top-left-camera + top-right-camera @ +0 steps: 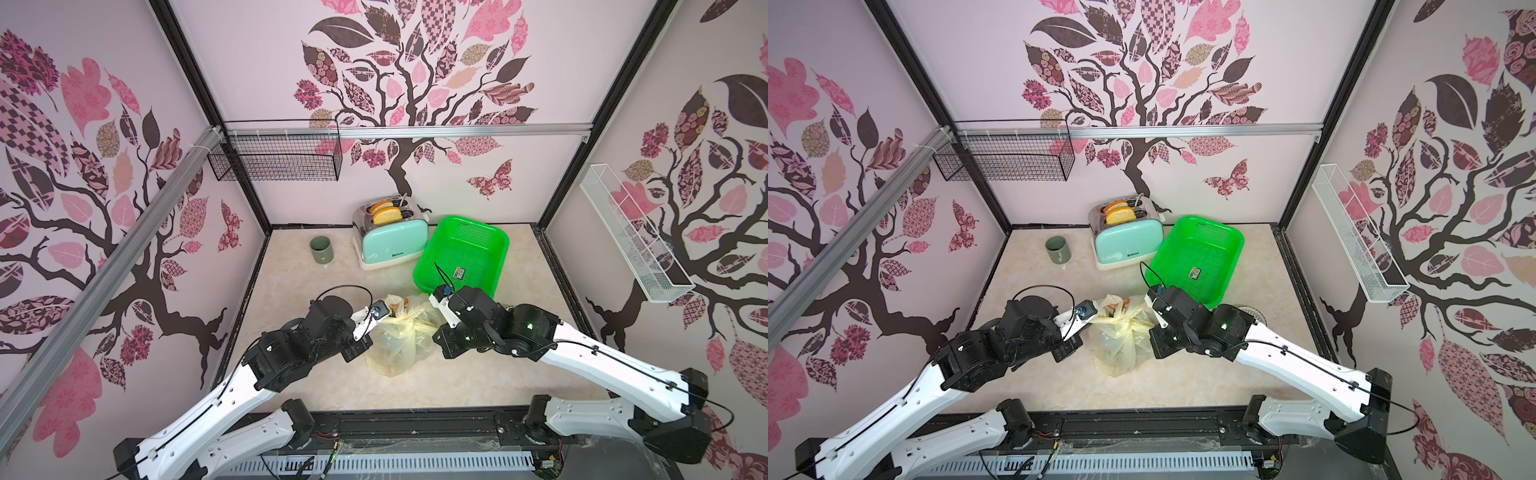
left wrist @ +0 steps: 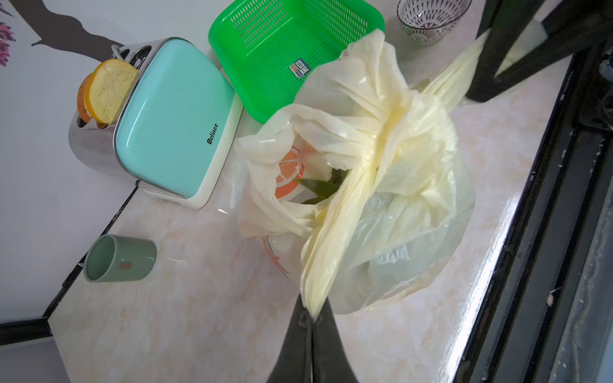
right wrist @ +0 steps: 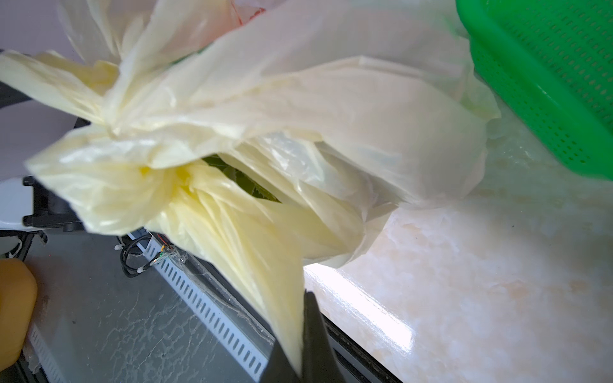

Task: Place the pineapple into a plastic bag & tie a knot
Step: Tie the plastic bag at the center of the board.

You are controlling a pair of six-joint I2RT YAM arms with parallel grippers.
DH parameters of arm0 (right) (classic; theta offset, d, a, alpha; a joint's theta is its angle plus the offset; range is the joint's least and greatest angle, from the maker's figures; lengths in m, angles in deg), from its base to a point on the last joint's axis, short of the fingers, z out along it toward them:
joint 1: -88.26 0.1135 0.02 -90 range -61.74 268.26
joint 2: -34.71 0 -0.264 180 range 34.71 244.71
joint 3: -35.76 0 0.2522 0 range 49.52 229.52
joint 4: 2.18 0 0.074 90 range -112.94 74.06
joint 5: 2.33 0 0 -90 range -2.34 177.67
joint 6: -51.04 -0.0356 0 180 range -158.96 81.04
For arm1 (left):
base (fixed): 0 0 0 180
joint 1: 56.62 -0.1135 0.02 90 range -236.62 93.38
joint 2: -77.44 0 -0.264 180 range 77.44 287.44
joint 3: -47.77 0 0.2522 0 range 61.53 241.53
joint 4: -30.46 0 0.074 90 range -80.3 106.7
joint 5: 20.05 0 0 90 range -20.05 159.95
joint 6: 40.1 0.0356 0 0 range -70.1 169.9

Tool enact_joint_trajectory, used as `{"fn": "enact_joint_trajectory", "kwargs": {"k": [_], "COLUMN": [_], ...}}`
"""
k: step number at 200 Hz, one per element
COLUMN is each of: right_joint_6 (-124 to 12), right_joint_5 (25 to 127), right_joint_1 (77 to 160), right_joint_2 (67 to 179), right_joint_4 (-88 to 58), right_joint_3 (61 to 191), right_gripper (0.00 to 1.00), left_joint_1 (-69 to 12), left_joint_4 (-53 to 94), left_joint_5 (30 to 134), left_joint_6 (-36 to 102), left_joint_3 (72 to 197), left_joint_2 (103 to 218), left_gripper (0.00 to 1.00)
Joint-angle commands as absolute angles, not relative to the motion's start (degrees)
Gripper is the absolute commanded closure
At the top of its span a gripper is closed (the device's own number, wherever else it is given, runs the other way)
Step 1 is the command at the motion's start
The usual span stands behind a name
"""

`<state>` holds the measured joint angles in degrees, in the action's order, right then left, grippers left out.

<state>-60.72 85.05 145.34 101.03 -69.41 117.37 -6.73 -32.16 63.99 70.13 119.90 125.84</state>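
**Left wrist view: both pincers pinched on the tails of a knotted bag**

The thin, translucent pale-yellow plastic bag (image 2: pixel 398 215), printed with orange fruit, stands bulging on the cream marble-look tabletop (image 2: pixel 199 298). Its handles are bunched into a twisted knot (image 2: pixel 388 132) over the mouth. A gap below the knot shows the pointed green leaves of the pineapple (image 2: pixel 321 187) inside.

The left gripper (image 2: pixel 311 318) is closed narrowly on one stretched handle strand. The right gripper (image 3: pixel 302 331) is clamped on the other strand, which pulls away on the opposite side.

In both top views the bag (image 1: pixel 399 336) sits between the two wrists, near the table's front. The bright green perforated plastic basket (image 2: pixel 292 49) lies just behind it. The mint-green toaster (image 2: pixel 172 119) holding bread slices stands beside the basket. The sage-green ceramic mug (image 2: pixel 119 258) is well apart, and a patterned bowl (image 2: pixel 431 20) sits to the right and in front of the basket.
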Motion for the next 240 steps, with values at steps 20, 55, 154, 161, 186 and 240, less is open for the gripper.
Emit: {"fn": "enact_joint_trajectory", "kwargs": {"k": [20,55,154,161,186,240], "right_joint_6": [-58.84,-58.12,-58.03,-58.00,-57.94,-58.03], "right_joint_5": [83.00,83.05,82.74,82.61,82.13,81.56], "right_joint_1": [146.13,146.35,146.39,146.44,146.44,146.48], "right_joint_2": [102.17,102.88,103.11,103.13,103.35,103.08], "right_joint_4": [-70.03,-70.17,-70.01,-69.92,-69.55,-69.34], "right_joint_3": [121.17,121.85,121.04,120.99,121.07,121.04], "right_gripper": [1.00,1.00,1.00,1.00,1.00,1.00], "left_joint_1": [-6.96,-6.96,-13.37,-14.52,-16.07,-16.98], "left_joint_4": [-26.79,-24.64,-31.93,-32.93,-35.24,-37.03], "left_joint_5": [69.84,69.77,72.53,75.79,83.34,86.63], "left_joint_6": [70.90,71.69,77.47,78.43,82.60,88.29], "left_joint_3": [118.44,118.74,125.44,126.45,130.56,137.11], "left_joint_2": [125.00,125.53,125.22,125.62,130.04,140.89], "left_gripper": [0.65,0.57,0.49,0.48,0.48,0.49]}}
